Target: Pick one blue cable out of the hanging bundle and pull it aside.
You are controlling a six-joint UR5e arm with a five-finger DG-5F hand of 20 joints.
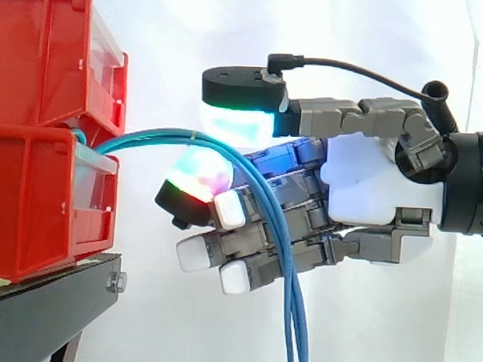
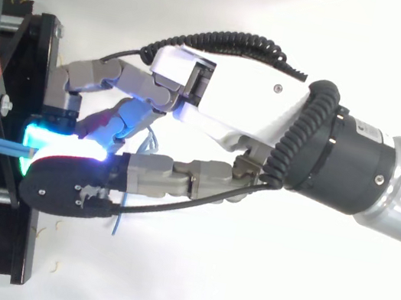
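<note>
**Red bins point(image 1: 43, 132), blue cables point(image 1: 289, 295), hand point(image 1: 370, 179)**

Upper bin point(image 1: 39, 52) stacked on lower bin point(image 1: 24, 203), both on a black stand point(image 1: 44, 301) (white curtain point(image 1: 232, 28) behind). Contents seen: the blue cables, issuing from the lower bin's mouth, arching right, then hanging down in front of the curled fingers. The hand reaches in level from the right. Thumb pad point(image 1: 240, 125) above and a glowing fingertip point(image 1: 197, 179) below pinch the cables at the arch's crest. Number of strands caught: cannot tell.
</note>
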